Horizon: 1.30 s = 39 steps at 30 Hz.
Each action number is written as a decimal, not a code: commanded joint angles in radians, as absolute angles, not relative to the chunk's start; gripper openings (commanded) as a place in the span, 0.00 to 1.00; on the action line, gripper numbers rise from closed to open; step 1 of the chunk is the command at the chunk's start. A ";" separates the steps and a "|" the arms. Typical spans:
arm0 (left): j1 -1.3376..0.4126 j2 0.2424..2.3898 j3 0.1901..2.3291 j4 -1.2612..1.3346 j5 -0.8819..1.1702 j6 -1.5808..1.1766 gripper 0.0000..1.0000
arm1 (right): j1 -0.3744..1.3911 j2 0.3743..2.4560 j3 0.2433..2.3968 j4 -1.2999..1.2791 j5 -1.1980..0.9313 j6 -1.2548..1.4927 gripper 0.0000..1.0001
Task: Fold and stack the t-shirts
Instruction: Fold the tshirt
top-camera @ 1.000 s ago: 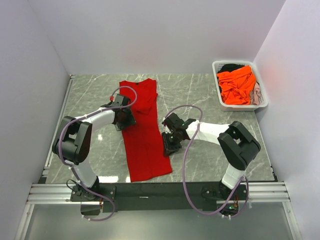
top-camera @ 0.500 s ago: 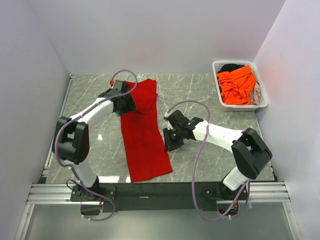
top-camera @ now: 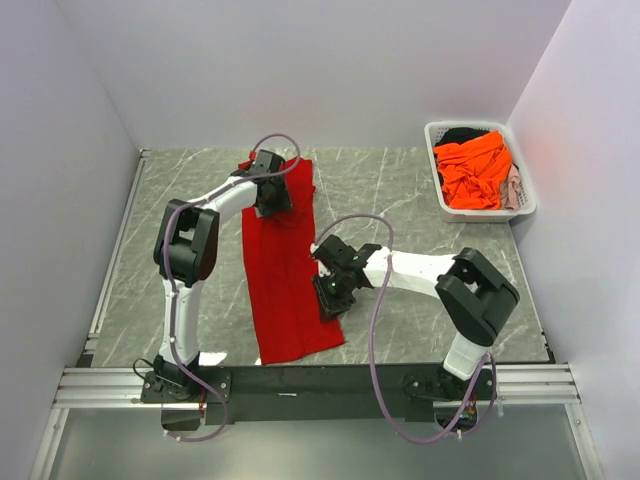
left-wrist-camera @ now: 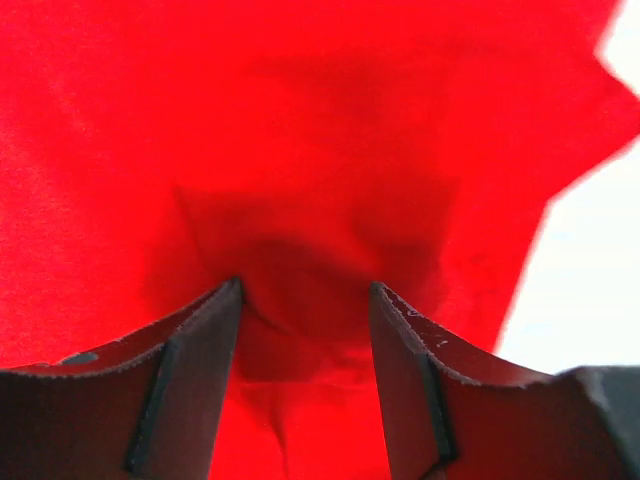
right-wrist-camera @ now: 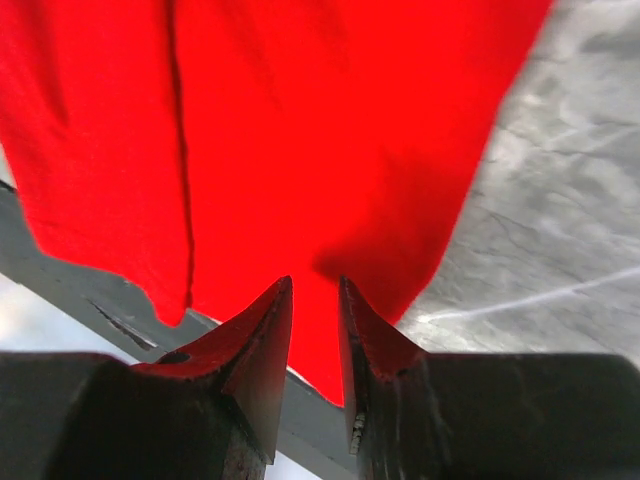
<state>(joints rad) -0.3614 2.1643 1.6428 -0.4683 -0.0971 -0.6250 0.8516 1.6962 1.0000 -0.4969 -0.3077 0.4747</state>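
Red t-shirt (top-camera: 288,270) in a long narrow strip on the desk (top-camera: 420,200), apparently ready for an end-over-end fold. Left tool (left-wrist-camera: 305,290) moderately wide over puckered cloth at the far end, likely to pinch it. Right tool (right-wrist-camera: 315,285) at a narrow slit by the strip's right edge; cannot tell whether gripping.

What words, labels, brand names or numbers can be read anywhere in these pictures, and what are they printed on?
None: no text can be read in any view.
The red t-shirt, the orange t-shirt, the white slotted basket and the grey marbled table show no print, label or number.
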 commanded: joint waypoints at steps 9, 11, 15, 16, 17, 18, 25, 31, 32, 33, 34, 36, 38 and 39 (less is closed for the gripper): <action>-0.399 2.353 1.871 -0.476 -0.049 -0.621 0.61 | 0.858 1.830 1.075 -0.591 -0.314 0.474 0.36; -0.400 2.393 1.919 -0.479 -0.046 -0.630 0.61 | 0.850 1.841 1.074 -0.598 -0.304 0.472 0.37; -0.400 2.445 2.002 -0.491 -0.054 -0.632 0.62 | 0.845 1.821 1.078 -0.615 -0.293 0.460 0.38; -0.400 2.453 2.034 -0.495 -0.055 -0.630 0.64 | 0.844 1.801 1.081 -0.617 -0.290 0.456 0.38; -0.400 2.463 2.049 -0.495 -0.054 -0.626 0.65 | 0.847 1.787 1.084 -0.617 -0.285 0.454 0.38; -0.400 2.467 2.063 -0.499 -0.051 -0.623 0.67 | 0.845 1.773 1.092 -0.623 -0.269 0.454 0.38; -0.400 2.320 2.037 -0.496 -0.058 -0.611 0.84 | 0.847 1.651 1.117 -0.690 -0.164 0.501 0.53; -0.400 2.047 1.854 -0.526 -0.109 -0.640 0.90 | 0.847 1.603 1.039 -0.684 -0.150 0.590 0.56; -0.402 1.972 1.820 -0.535 -0.135 -0.659 0.91 | 0.848 1.601 1.026 -0.674 -0.161 0.598 0.56; -0.402 1.933 1.780 -0.548 -0.147 -0.670 0.91 | 0.854 1.601 1.005 -0.666 -0.169 0.606 0.56; -0.403 1.854 1.691 -0.563 -0.158 -0.695 0.91 | 0.859 1.603 0.996 -0.652 -0.181 0.618 0.56; -0.405 1.769 1.584 -0.575 -0.175 -0.719 0.91 | 0.874 1.605 0.970 -0.628 -0.195 0.630 0.56; -0.410 1.630 1.392 -0.554 -0.169 -0.736 0.90 | 0.885 1.617 0.945 -0.609 -0.216 0.649 0.56; -0.413 1.584 1.328 -0.549 -0.173 -0.744 0.90 | 0.894 1.620 0.936 -0.594 -0.216 0.664 0.55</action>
<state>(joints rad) -0.4030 1.6878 1.4887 -0.5217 -0.1387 -0.6945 0.8669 1.6279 0.9596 -0.6445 -0.1932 0.6090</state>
